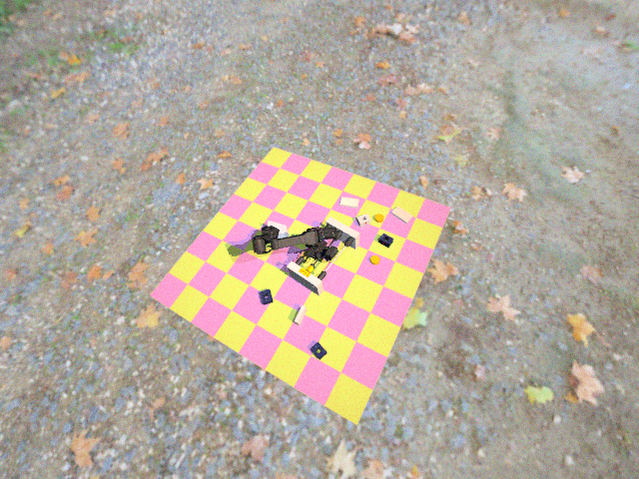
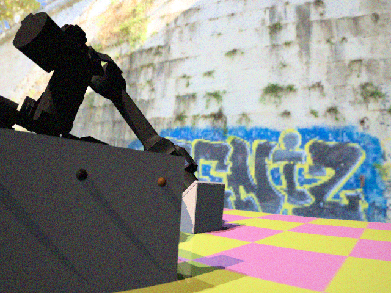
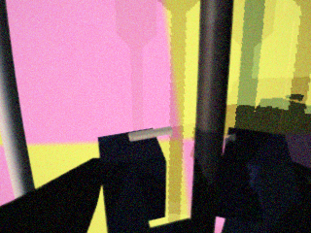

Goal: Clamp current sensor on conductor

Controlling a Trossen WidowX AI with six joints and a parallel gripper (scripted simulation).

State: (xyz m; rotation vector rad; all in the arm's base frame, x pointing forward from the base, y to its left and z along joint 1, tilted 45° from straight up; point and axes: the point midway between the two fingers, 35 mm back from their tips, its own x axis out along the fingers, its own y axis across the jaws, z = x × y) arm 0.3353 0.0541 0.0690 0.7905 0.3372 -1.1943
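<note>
My gripper (image 1: 320, 252) (image 3: 194, 165) is low between the two upright panels (image 1: 305, 278) (image 2: 95, 239). It is shut on the dark current sensor (image 3: 131, 180), with the fingers wide apart. The sensor's dark parts lie on both sides of a black conductor (image 3: 214, 63) in the wrist view, and a small grey pin (image 3: 151, 134) shows at the top edge. Another conductor (image 3: 12, 121) runs along the left of the wrist view. The LOAD marker and the sensor's arrow cannot be read, and whether the latch is engaged cannot be seen. The exterior view hides the gripper behind the near panel.
The far panel (image 1: 342, 233) (image 2: 209, 208) stands close to the arm. Dark blocks (image 1: 265, 296) (image 1: 318, 350) (image 1: 385, 239), cream blocks (image 1: 348, 202) (image 1: 401, 214) (image 1: 300, 314), a white block (image 1: 362, 220) and orange discs (image 1: 378, 218) (image 1: 374, 259) lie around on the checkered table top (image 1: 353, 407).
</note>
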